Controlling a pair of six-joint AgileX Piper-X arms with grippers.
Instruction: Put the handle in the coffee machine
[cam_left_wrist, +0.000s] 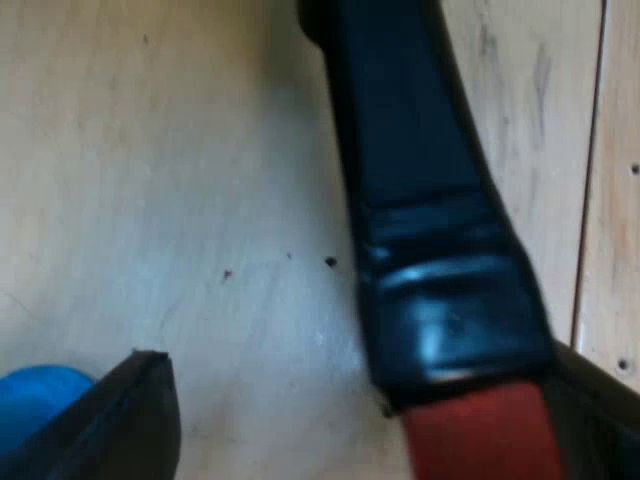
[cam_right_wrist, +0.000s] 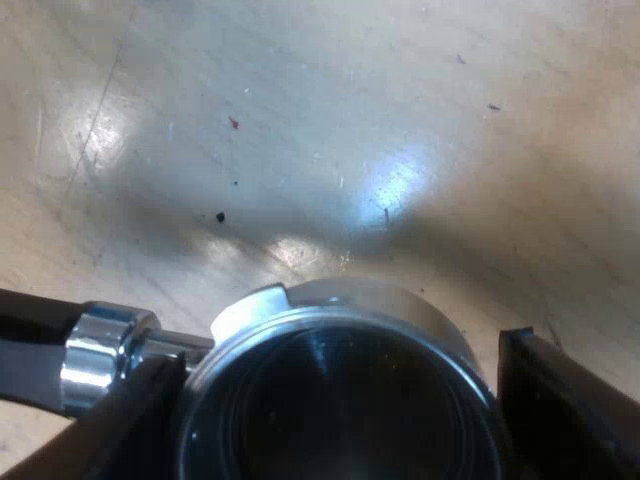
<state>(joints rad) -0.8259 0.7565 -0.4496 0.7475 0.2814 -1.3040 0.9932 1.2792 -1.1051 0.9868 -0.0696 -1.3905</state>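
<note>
Our right gripper (cam_right_wrist: 345, 400) clamps the holder (cam_right_wrist: 300, 320); the left gripper (cam_left_wrist: 370, 400) stands wide around its handle (cam_left_wrist: 420, 200). The round metal may slip.

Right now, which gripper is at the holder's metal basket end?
The right gripper: it sits around the holder's round metal basket. The left gripper is at the handle's red end instead.

Left black two-fingered hand (cam_left_wrist: 360, 365) spread wide apart, right black two-fingered hand (cam_right_wrist: 340, 360) pressed on both sides of round metal holder (cam_right_wrist: 330, 400)
</note>
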